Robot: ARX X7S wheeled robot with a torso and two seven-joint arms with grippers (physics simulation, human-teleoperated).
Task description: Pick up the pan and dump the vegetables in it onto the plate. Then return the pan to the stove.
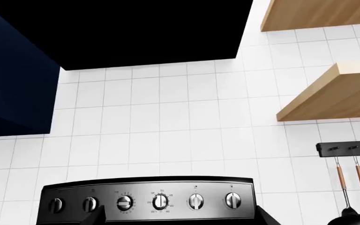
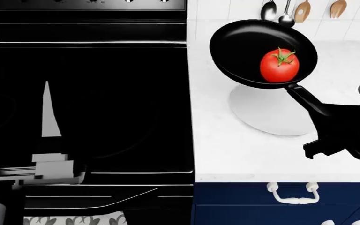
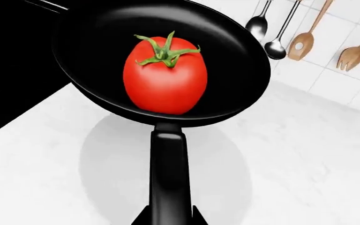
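Head view: the right gripper (image 2: pixel 330 123), at the right edge over the white counter (image 2: pixel 230 154), is clamped on the handle of the black pan (image 2: pixel 243 47), held above the white plate (image 2: pixel 267 112). A glossy red tomato (image 2: pixel 279 65) sits in the pan. The left gripper (image 2: pixel 48 164) rests low over the black stove (image 2: pixel 105 93); I cannot tell its finger opening.

Right wrist view: the pan (image 3: pixel 105 42) carries the green-stemmed tomato (image 3: pixel 165 77); its handle runs back between closed fingers.

Left wrist view: stove knobs (image 1: pixel 160 201) and white tiles (image 1: pixel 167 117).

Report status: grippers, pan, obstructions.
Right gripper shut on pan handle, held above plate. Tomato in pan. Left gripper state unclear, over stove. Nothing blocking plate.
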